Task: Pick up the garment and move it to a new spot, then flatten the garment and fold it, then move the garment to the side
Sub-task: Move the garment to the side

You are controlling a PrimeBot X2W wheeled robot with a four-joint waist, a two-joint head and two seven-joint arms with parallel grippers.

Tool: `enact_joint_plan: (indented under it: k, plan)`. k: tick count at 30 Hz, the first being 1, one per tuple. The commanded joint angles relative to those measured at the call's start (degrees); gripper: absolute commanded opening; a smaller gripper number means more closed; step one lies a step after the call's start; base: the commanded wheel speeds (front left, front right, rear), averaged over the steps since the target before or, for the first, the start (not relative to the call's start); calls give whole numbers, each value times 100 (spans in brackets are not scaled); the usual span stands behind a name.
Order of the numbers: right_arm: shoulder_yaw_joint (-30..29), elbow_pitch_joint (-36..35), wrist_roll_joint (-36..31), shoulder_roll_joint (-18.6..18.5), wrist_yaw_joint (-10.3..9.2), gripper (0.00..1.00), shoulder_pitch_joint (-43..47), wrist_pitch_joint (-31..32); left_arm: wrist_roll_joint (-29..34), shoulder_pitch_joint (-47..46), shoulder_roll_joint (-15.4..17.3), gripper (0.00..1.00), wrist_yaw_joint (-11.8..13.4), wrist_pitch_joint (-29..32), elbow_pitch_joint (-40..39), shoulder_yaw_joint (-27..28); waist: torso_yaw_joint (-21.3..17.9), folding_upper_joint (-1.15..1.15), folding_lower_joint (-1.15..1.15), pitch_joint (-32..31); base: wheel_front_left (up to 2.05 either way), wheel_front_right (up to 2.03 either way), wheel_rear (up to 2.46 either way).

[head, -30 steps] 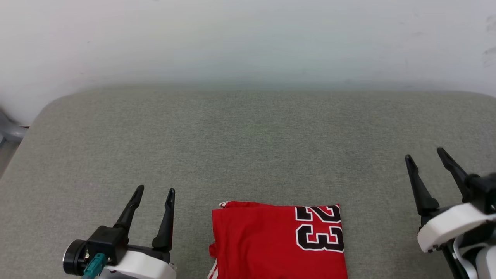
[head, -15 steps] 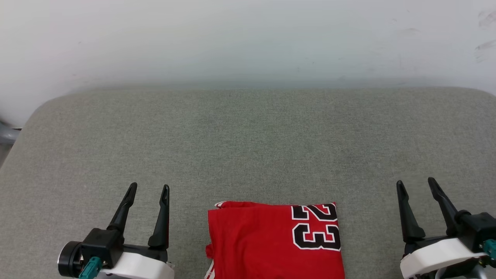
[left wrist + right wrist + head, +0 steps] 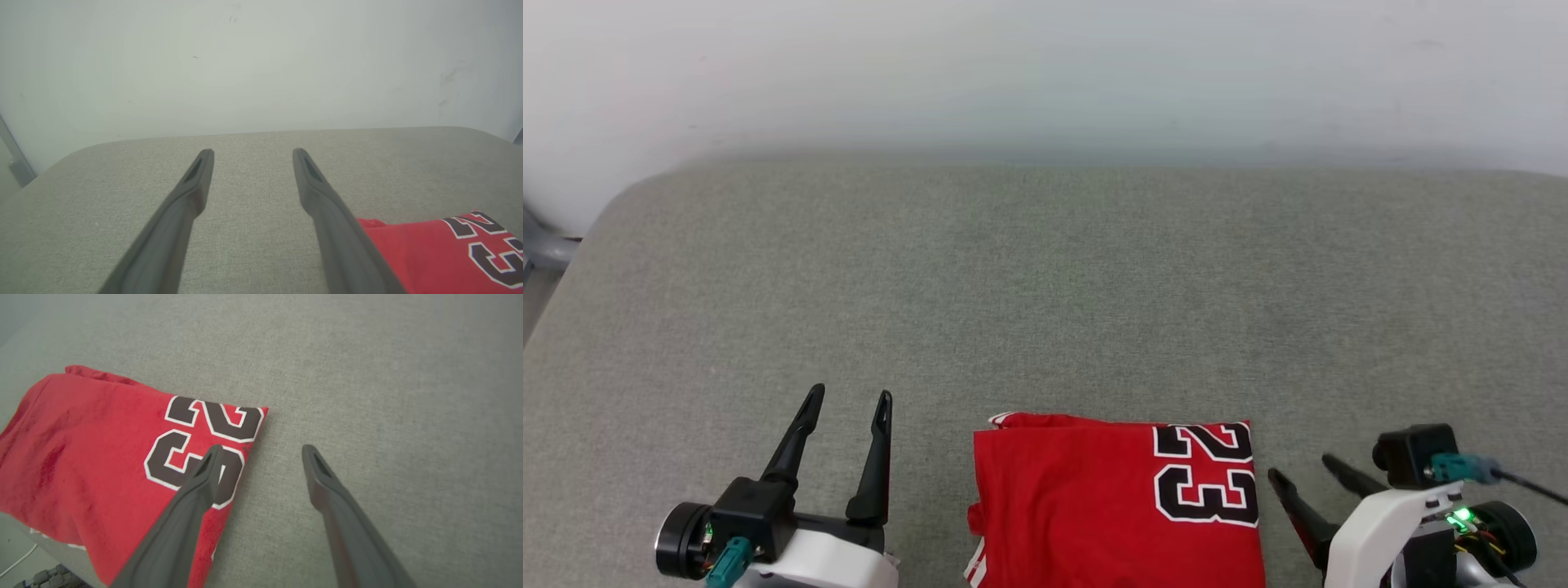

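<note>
**Head view**
- Worktop (image 3: 1045,286): you have a broad stretch of bare surface across the middle of the frame; its far edge meets the wall (image 3: 1045,73) and its upper-left corner is rounded.
- Cover: grey-green woven cloth, matte and fine-grained.
- Garment (image 3: 1078,506): it lies bottom centre, folded into a flat red rectangle. Its far edge is straight and its near part is cut off by the frame.
- Trim: a sliver of red-and-white stripe shows at the lower-left corner of the fold.
- Writing: black numerals outlined in white read "23" at the fold's upper right.
- Left gripper (image 3: 849,397): lower left, well clear of the cloth. Its dark tapered fingers (image 3: 872,474) are spread apart and empty.
- Right gripper (image 3: 1299,466): lower right, just beside the fold's right edge and angled toward the upper left. It is parted, with nothing held.

**Left wrist view**
- Fingers: they are splayed over bare worktop, with open cloth ahead up to the wall.
- Garment: it lies in the lower-right corner, beside the right-hand finger.

**Right wrist view**
- Fingers: they are apart. The left-hand one crosses the printed corner and the right-hand one lies over bare worktop. You cannot tell whether either touches.
- Room: there is open cloth across the upper and right frame.
</note>
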Motion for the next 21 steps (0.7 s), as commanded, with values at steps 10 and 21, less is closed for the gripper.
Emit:
enact_joint_plan:
  k: [10,21]
  plan:
    - [90,-442,417,26,-4,100,-130,2955,91,-295,-58,100,-48,-12,89,-131,398,0,0,367,0,0,0]
    - [-3,271,49,449,-4,100,-369,3335,102,-486,-84,100,-58,-12,143,-203,811,0,0,656,0,0,0]
